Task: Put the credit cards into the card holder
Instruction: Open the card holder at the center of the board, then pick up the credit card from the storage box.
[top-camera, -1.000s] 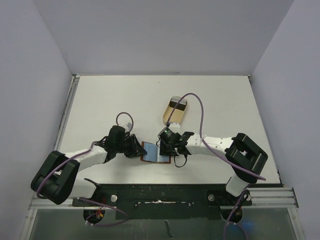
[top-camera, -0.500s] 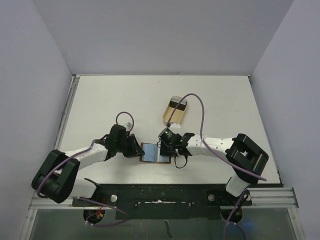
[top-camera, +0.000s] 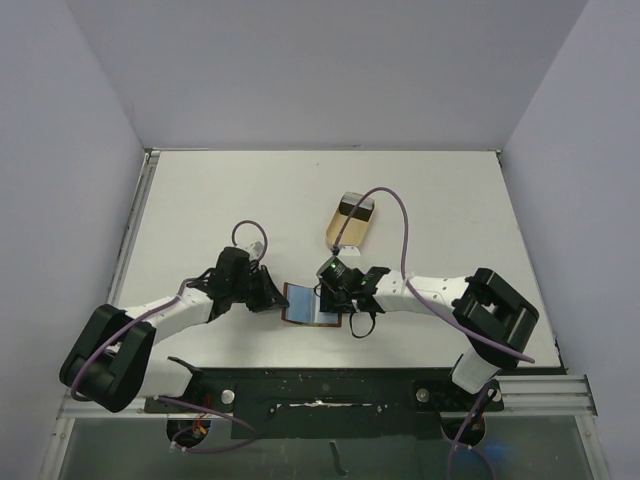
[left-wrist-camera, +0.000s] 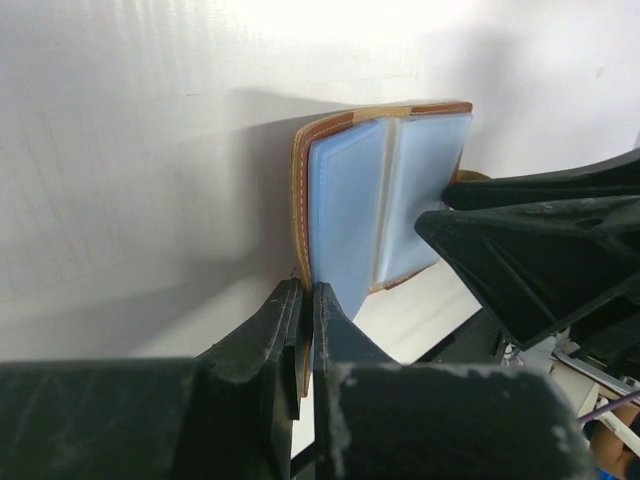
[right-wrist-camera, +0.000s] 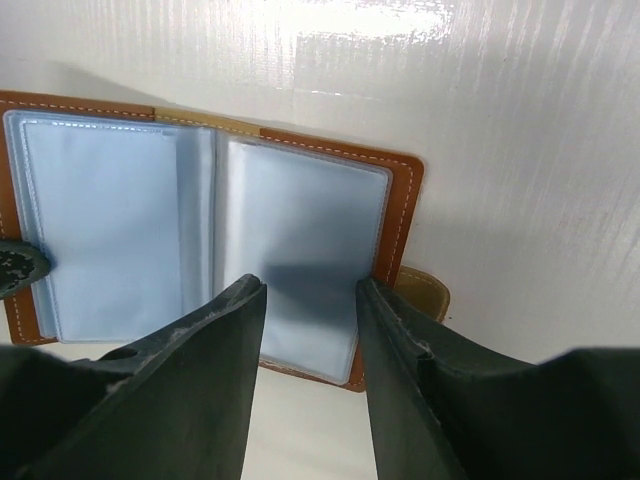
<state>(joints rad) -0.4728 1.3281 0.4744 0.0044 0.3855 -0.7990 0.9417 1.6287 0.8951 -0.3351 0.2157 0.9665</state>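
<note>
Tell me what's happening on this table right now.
The card holder lies open on the table, its clear sleeves facing up. The left claw is shut on the edge of the holder's left cover. The right claw hangs open over the right-hand sleeve. Neither claw holds a loose card. A tan tray sits farther back.

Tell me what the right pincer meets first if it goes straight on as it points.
The open card holder: the right pincer points at one of its clear sleeve pages, jaws apart, and may be touching it; depth is unclear here.
</note>
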